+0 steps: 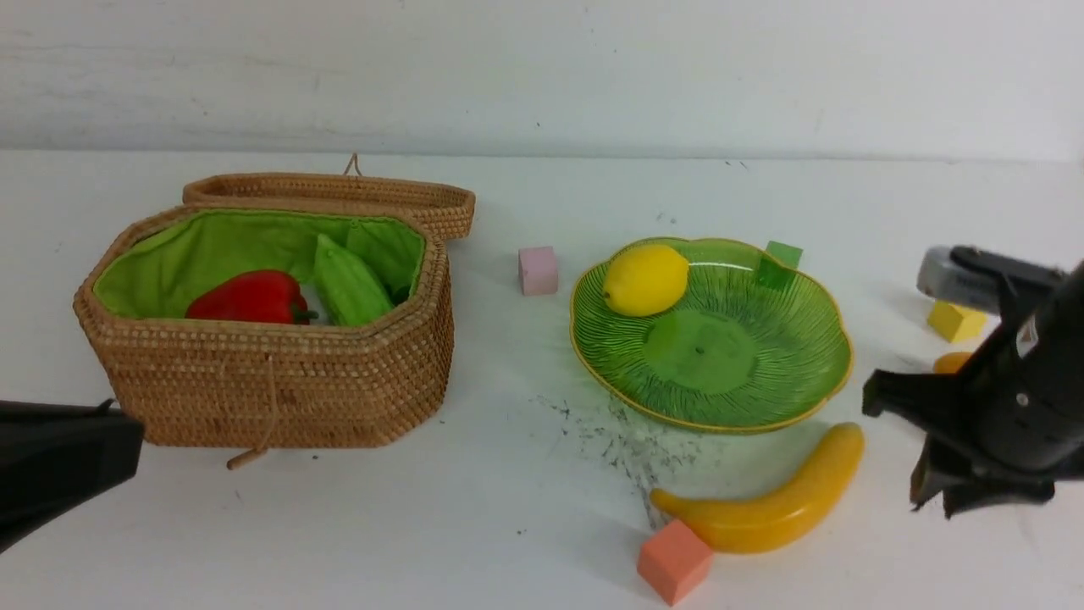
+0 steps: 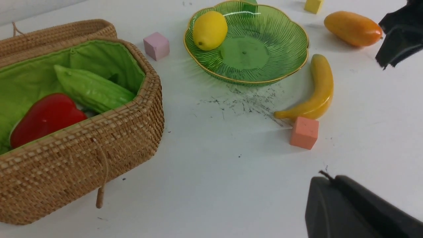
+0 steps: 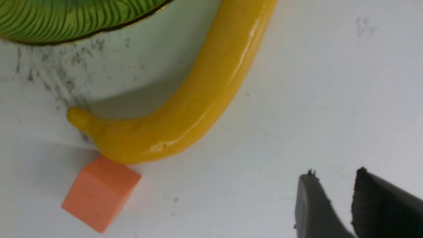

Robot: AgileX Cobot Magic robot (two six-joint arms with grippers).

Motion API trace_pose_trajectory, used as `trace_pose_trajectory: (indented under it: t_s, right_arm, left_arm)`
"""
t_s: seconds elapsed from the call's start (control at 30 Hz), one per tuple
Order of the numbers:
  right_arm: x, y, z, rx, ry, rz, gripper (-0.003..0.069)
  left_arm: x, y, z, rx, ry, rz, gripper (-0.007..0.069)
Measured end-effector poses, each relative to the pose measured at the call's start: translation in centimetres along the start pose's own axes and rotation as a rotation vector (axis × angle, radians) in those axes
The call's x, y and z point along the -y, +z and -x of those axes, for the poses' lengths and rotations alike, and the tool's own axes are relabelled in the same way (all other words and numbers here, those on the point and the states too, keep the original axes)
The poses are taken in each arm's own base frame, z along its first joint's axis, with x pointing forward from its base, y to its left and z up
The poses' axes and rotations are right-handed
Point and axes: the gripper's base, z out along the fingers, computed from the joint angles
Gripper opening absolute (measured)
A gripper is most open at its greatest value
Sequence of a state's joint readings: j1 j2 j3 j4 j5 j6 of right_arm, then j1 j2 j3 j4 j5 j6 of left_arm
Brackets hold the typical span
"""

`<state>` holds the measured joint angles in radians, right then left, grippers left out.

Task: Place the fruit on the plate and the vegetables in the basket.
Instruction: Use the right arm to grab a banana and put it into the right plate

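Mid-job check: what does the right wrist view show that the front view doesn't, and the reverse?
Only the right wrist view: the right pincer tips clearly, slightly apart, nothing between them, clear of the banana. Only the front view: the basket holding the red pepper and green gourd, the lemon on the plate, and the pink cube. Both: the banana lying beside the plate's edge, with the orange cube against it near its thin end.
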<state>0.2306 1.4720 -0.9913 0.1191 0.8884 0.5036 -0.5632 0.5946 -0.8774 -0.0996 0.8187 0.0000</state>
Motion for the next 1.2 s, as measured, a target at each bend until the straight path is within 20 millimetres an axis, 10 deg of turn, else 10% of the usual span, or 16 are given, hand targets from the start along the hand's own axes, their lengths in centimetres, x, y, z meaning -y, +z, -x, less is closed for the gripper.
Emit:
trace_pose_trajectory:
  t_s: [0.23, 0.37, 0.57, 0.9, 1.2]
  right_arm:
    - [-0.9, 4.3, 1.5, 0.058, 0.049, 0.122, 0.0605]
    - [-1.0, 6.6, 2.2, 0.076, 0.061, 0.12, 0.0671]
    - [-0.8, 9.2, 2.9, 0.091, 0.076, 0.104, 0.0617]
    - [-0.8, 9.8, 3.2, 0.101, 0.078, 0.102, 0.0325]
    - [-0.7, 9.5, 3.4, 0.119, 0.094, 0.111, 0.0325]
  left_arm:
    - [0.1, 0.0, 0.3, 0.028, -0.014, -0.014, -0.001]
    - [0.2, 0.0, 0.3, 0.029, -0.022, -0.022, -0.001]
    - [0.3, 0.0, 0.3, 0.029, -0.034, -0.036, -0.0005]
    - [0.4, 0.0, 0.1, 0.013, -0.044, -0.046, -0.0001]
    - [0.4, 0.0, 0.0, 0.003, -0.046, -0.049, 0.0001]
